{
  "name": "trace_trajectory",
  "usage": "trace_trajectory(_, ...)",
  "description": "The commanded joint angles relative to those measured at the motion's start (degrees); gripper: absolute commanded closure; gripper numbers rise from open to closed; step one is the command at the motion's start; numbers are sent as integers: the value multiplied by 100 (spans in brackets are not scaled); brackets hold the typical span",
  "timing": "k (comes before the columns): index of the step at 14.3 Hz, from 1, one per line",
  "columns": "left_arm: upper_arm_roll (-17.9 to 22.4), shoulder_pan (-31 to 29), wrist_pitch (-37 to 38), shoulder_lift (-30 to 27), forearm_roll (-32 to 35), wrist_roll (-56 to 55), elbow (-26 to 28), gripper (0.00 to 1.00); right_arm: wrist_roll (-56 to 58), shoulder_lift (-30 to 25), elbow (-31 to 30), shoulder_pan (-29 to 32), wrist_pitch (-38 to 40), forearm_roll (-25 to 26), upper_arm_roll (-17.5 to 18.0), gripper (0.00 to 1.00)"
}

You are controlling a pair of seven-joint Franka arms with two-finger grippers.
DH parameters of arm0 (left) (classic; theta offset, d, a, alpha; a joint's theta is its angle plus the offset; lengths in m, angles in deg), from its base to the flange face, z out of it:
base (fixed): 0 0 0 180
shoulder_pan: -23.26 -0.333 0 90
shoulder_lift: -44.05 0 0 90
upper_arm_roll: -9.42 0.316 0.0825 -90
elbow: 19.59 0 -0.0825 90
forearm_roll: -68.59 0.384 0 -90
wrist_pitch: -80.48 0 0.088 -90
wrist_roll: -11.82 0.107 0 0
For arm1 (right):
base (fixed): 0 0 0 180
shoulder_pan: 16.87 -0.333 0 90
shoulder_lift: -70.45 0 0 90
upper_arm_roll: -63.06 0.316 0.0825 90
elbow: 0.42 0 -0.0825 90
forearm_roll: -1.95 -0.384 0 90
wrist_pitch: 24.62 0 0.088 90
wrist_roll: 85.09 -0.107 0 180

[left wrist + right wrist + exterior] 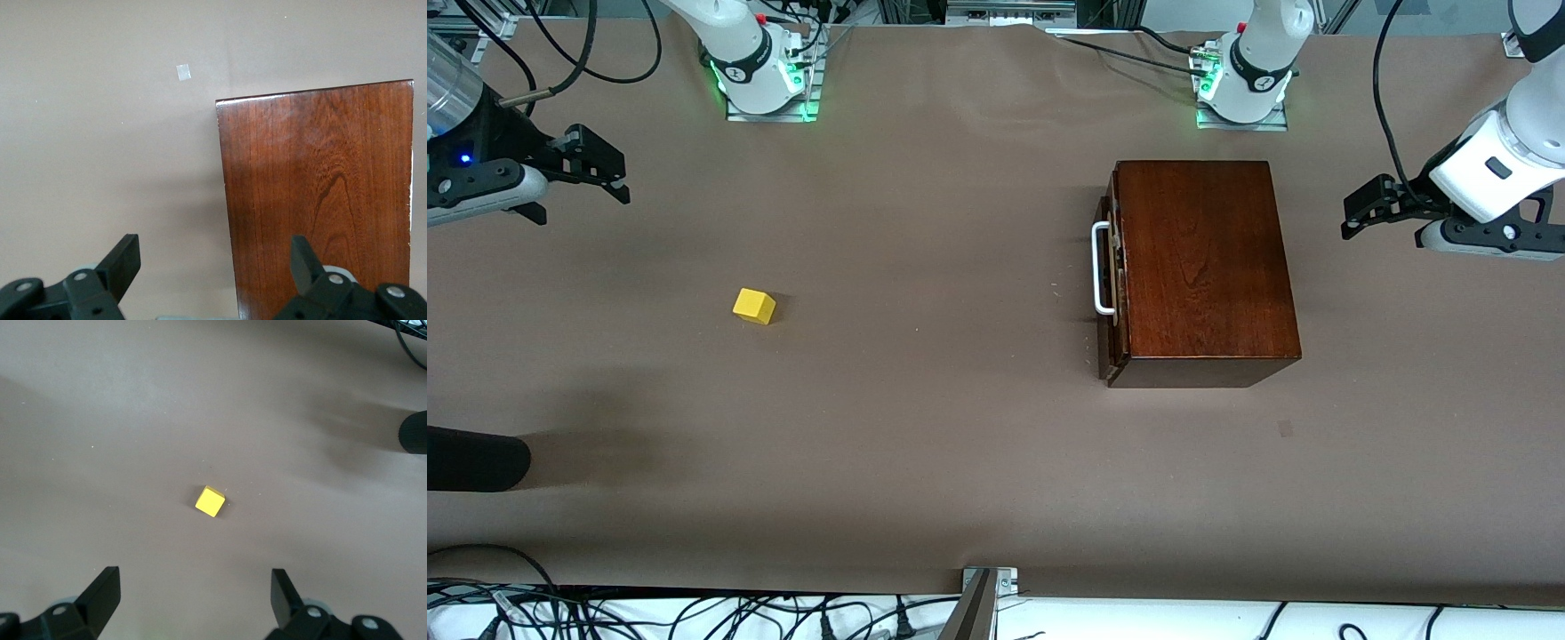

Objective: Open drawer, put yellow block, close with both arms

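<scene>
The glossy mahogany box [1205, 267] stands toward the left arm's end of the table. Its drawer front [1112, 293] with the white bar handle [1100, 267] faces the right arm's end and looks shut. The yellow block [754, 306] lies on the bare table toward the right arm's end; it also shows in the right wrist view [209, 501]. My right gripper [605, 164] [193, 587] hovers open and empty over the table, short of the block. My left gripper [1353, 213] [213, 257] hovers open and empty beside the box top [320, 200].
A black cylinder [471, 458] [413, 433] juts in at the right arm's end, nearer the front camera than the block. A small patch [1285, 428] [183, 73] marks the brown table cover. Cables and a metal bracket [987, 582] line the front edge.
</scene>
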Motion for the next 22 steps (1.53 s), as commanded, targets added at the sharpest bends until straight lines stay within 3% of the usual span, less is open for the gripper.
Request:
trace_trajectory(1, -7, 47, 247, 110, 117, -56, -227, 0, 45, -19, 5, 9, 44, -60, -14, 0)
trace_trajectory(12, -34, 82, 388, 268, 82, 67, -262, 0, 71, -46, 13, 17, 106, -60, -22, 0)
trace_trajectory(16, -910, 196, 363, 434, 108, -633, -271, 0, 63, -37, 13, 17, 97, -60, -49, 0)
trace_trajectory(22, -2177, 344, -1103, 1444, 590, -2488, -262, 0, 63, -37, 31, 9, 88, -69, -102, 0)
